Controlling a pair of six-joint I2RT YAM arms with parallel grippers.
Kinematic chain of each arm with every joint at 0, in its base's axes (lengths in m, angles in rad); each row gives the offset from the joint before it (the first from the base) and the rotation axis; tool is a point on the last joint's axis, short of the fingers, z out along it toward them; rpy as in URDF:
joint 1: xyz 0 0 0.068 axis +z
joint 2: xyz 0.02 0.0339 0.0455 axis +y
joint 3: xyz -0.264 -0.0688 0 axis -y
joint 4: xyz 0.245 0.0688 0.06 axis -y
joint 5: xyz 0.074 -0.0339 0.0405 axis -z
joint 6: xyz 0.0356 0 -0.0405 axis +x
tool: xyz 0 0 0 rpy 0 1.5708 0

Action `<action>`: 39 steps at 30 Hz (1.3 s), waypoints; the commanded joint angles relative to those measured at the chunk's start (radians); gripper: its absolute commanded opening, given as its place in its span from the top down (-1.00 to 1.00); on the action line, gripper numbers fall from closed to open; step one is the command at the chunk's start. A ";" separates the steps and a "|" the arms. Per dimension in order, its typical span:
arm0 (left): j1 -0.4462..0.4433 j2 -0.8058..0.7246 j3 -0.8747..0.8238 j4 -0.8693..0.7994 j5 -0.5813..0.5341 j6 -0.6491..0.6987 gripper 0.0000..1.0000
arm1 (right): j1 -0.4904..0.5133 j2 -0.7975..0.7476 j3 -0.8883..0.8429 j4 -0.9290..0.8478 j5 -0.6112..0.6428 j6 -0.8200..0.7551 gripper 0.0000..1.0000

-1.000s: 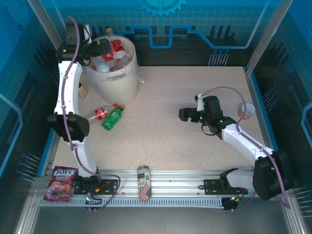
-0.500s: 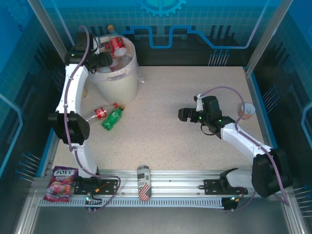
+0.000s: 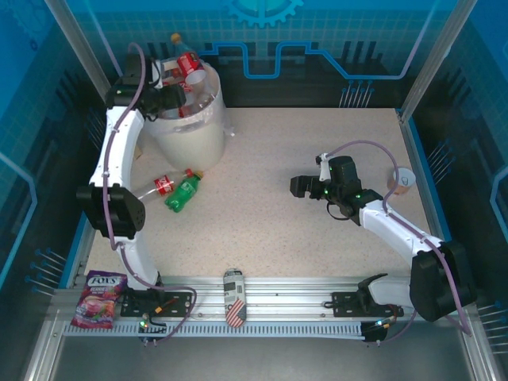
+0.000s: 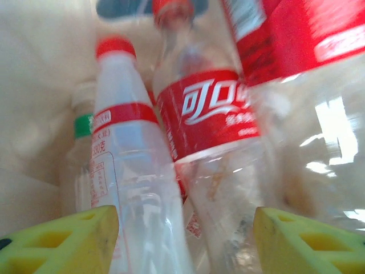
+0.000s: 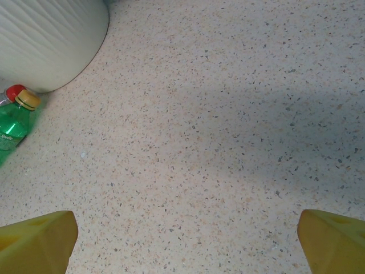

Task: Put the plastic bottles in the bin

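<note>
From above, the left gripper (image 3: 171, 97) hangs over the large cream plastic bin (image 3: 190, 141) at upper left, heaped with clear red-labelled plastic bottles (image 3: 189, 70). A green bottle (image 3: 182, 193) lies on the table just below the bin. The right gripper (image 3: 305, 187) hovers centre-right.
Left wrist: yellow fingers (image 4: 57, 242) parted, clasping nothing.
Right wrist: jaws spread wide over the speckled table (image 5: 217, 114).

The cream bin (image 3: 198, 139) stood at the bench's (image 3: 317, 159) far left, heaped with clear red-labelled bottles (image 3: 189, 70). A green bottle (image 3: 182, 193) and a red-capped clear bottle (image 3: 161, 186) lay touching just beside it.
</note>
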 commanded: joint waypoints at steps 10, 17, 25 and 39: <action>0.028 -0.055 0.168 -0.133 -0.032 0.044 -0.50 | -0.004 -0.007 0.006 0.018 -0.005 0.005 -0.99; 0.090 -0.257 -0.108 -0.126 -0.034 0.055 -0.58 | -0.005 -0.008 -0.001 0.018 -0.001 0.000 -0.99; 0.102 -0.599 -0.529 -0.129 -0.031 -0.020 -0.60 | -0.005 0.020 0.017 0.031 -0.012 0.002 -0.99; 0.059 -0.759 -1.211 0.186 0.124 -0.278 -0.67 | -0.007 0.056 0.052 0.010 -0.036 -0.019 -0.99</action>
